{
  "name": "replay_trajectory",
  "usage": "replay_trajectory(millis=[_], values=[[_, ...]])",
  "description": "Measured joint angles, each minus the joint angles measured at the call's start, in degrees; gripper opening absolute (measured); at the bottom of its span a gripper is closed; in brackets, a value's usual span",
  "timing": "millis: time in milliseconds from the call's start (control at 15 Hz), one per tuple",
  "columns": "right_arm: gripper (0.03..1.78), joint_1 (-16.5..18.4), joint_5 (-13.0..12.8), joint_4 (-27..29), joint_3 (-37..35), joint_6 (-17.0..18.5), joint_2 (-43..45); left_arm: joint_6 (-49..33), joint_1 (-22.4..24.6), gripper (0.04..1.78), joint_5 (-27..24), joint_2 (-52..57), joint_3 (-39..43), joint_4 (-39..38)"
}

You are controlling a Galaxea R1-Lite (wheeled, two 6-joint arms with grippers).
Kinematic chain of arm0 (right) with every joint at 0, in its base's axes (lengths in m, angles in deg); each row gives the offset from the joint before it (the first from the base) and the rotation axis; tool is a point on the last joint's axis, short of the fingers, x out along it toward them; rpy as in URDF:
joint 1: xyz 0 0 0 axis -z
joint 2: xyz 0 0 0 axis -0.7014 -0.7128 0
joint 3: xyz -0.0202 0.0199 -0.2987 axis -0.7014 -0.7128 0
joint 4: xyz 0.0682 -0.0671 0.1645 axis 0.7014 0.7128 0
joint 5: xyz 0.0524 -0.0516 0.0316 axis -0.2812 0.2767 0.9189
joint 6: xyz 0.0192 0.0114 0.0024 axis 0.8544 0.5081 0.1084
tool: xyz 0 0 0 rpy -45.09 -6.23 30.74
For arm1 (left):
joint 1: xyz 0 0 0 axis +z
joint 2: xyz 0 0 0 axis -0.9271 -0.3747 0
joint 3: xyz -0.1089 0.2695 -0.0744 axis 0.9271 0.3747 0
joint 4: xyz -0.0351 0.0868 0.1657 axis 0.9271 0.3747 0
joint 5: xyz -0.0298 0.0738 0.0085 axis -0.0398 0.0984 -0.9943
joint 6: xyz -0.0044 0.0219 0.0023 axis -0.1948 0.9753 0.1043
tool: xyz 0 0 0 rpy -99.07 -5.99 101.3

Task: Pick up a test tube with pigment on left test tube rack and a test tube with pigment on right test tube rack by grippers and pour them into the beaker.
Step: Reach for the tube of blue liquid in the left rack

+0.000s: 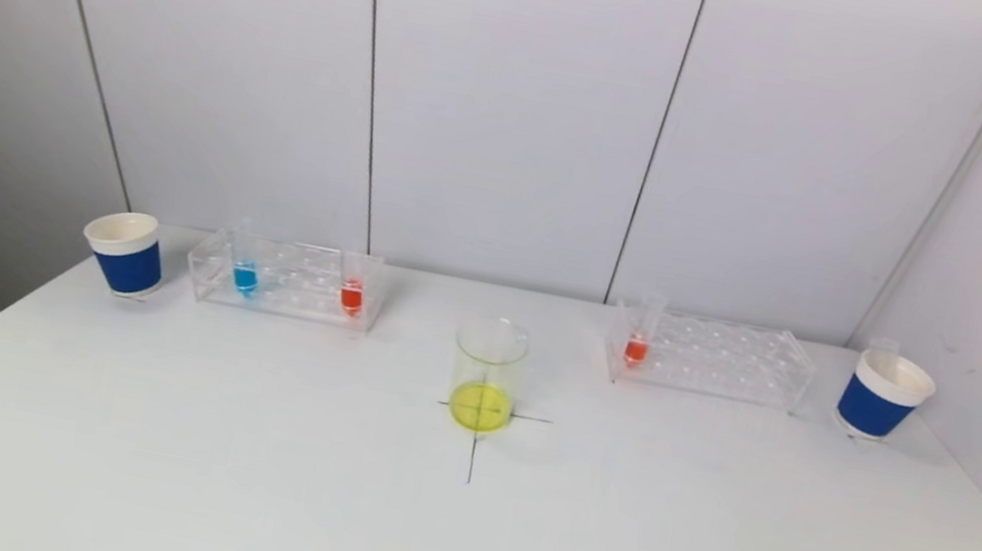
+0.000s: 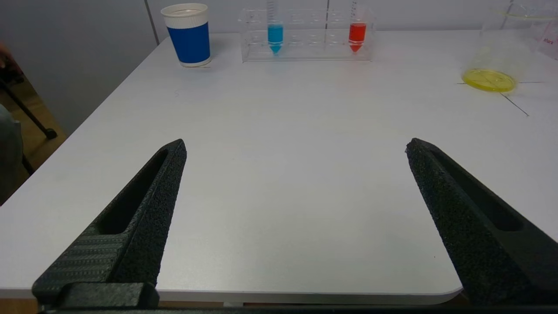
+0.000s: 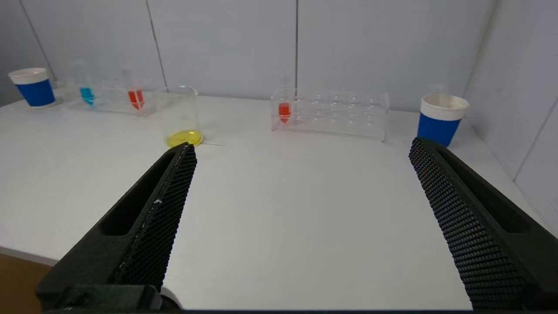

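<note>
The left end effector (image 2: 296,146) hangs over the near edge of the white worktop (image 2: 279,174), its two black fingers spread wide with nothing between them. Well ahead of it stands the left test tube rack (image 2: 305,50), clear plastic, holding a blue-pigment tube (image 2: 275,37) and a red-pigment tube (image 2: 357,35), both upright and several slots apart. A blue paper cup (image 2: 188,39) with a white rim stands just beyond the blue-tube end of that rack.

The right end effector (image 3: 303,146) likewise sits over the near edge, fingers wide apart and empty. Far ahead of it is the right test tube rack (image 3: 331,114) with a single red tube (image 3: 284,111) upright in the end slot nearest the beaker (image 3: 181,120). A second blue cup (image 3: 440,120) stands past the rack's other end — something clear seems to stick up from it in the head view, though it is too faint to name.

The beaker stands between the two racks and nearer the end effectors, on a black cross (image 1: 476,435) drawn on the worktop, with a thin yellow layer at its bottom. Small reddish print shows at the left wrist view's edge, too cropped to read; the tubes carry graduation marks, not legible.
</note>
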Motion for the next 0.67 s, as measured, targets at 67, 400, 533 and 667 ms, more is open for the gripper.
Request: replay_trajectory(millis=[67, 400, 533, 667], values=[[1.77, 0.0, -1.7, -2.8, -1.8, -2.2, 0.3, 0.0, 0.0, 1.76, 0.0, 0.0, 0.0, 0.0], [1.77, 0.0, -6.3, -19.3, -13.3, -9.9, 0.7, 0.0, 0.0, 1.76, 0.0, 0.0, 0.0, 0.0], [1.77, 0.0, -9.2, -14.3, -14.0, -11.0, 0.7, 0.0, 0.0, 1.76, 0.0, 0.0, 0.0, 0.0], [1.77, 0.0, -11.1, -8.3, -14.2, -10.9, 0.7, 0.0, 0.0, 1.76, 0.0, 0.0, 0.0, 0.0]])
